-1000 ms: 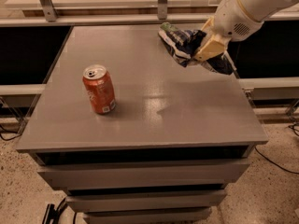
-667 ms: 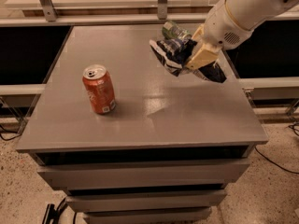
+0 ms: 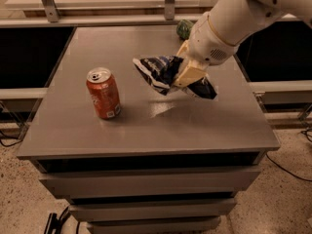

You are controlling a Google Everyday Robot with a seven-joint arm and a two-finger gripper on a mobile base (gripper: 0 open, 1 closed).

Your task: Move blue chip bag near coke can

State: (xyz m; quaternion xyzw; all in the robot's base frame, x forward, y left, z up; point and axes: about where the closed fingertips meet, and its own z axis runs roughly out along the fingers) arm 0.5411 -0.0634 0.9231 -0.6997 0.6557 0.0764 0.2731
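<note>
The blue chip bag [image 3: 158,72] is a crumpled dark-blue foil bag with white markings, held above the middle of the grey table [image 3: 146,126]. My gripper [image 3: 187,74] is starting to open on the bag, with the white arm coming in from the upper right. The coke can [image 3: 103,93] stands upright on the table's left part, orange-red with a silver top, a short way to the left of the bag and apart from it.
A green can [image 3: 184,29] lies at the table's far edge, partly hidden behind my arm. A metal rail [image 3: 97,19] runs along the back. The table has drawers below, and cables lie on the floor at both sides.
My gripper has carried the blue chip bag leftward and toward the front, from the table's back right toward its middle, closer to the coke can. The can has not moved.
</note>
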